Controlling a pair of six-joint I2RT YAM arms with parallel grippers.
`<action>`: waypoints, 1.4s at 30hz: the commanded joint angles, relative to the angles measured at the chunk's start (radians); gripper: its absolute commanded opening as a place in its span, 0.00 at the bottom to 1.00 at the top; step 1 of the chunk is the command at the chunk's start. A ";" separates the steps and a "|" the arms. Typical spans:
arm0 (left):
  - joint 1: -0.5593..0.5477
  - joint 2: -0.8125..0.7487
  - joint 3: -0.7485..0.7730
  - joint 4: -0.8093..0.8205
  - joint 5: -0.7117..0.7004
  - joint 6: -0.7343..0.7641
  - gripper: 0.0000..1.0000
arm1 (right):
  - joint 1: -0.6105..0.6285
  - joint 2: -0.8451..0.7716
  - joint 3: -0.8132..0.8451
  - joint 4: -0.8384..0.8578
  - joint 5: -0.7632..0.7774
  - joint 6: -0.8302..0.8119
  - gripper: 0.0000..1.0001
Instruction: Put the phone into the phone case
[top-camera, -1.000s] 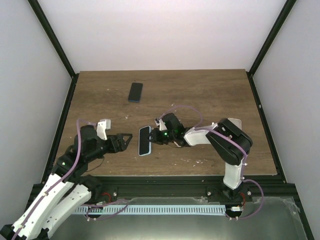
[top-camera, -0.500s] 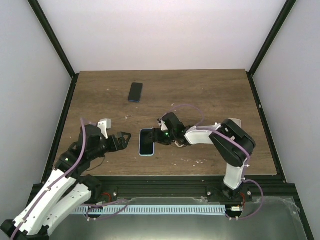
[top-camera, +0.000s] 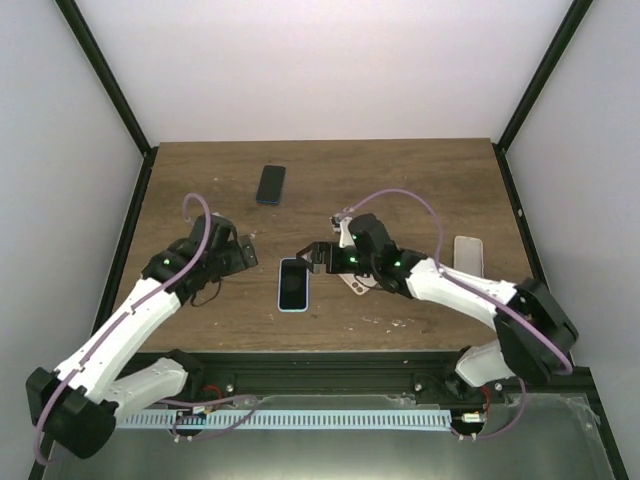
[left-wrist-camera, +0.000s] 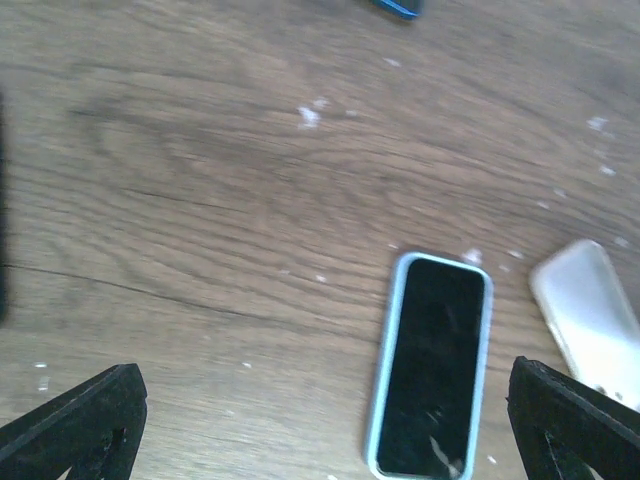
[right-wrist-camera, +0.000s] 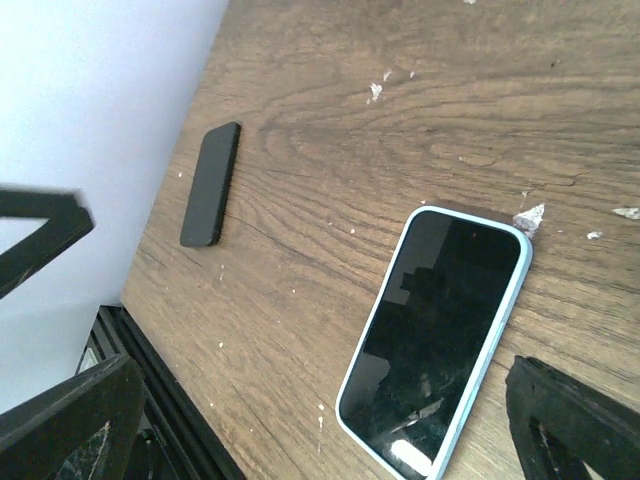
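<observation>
Left claw (top-camera: 240, 252) wide open, right claw (top-camera: 313, 254) spread wide too — both held well above the table, pointing toward each other

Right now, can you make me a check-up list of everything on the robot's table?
Surface: brown wooden table, dotted with white crumbs.
Job's things: phone lying flat, screen up, inside a light-blue case.
Clutter: dark phone at the far side; whitish case beside the cased phone; pale slab on the right.
Pincers: left pincer open, holding nothing; right pincer open, holding nothing, near the phone's far end.
Cables: purple cables loop along both arms.
Surroundings: white walls, black frame.
</observation>
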 joint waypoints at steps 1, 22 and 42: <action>0.133 0.075 0.038 -0.078 -0.083 -0.006 1.00 | -0.008 -0.108 -0.052 -0.043 0.030 -0.056 1.00; 0.699 0.475 0.046 0.127 -0.056 0.130 1.00 | -0.013 -0.367 -0.181 -0.033 0.014 -0.069 1.00; 0.705 0.663 0.016 0.243 0.161 0.169 1.00 | -0.025 -0.421 -0.196 -0.081 0.033 -0.106 1.00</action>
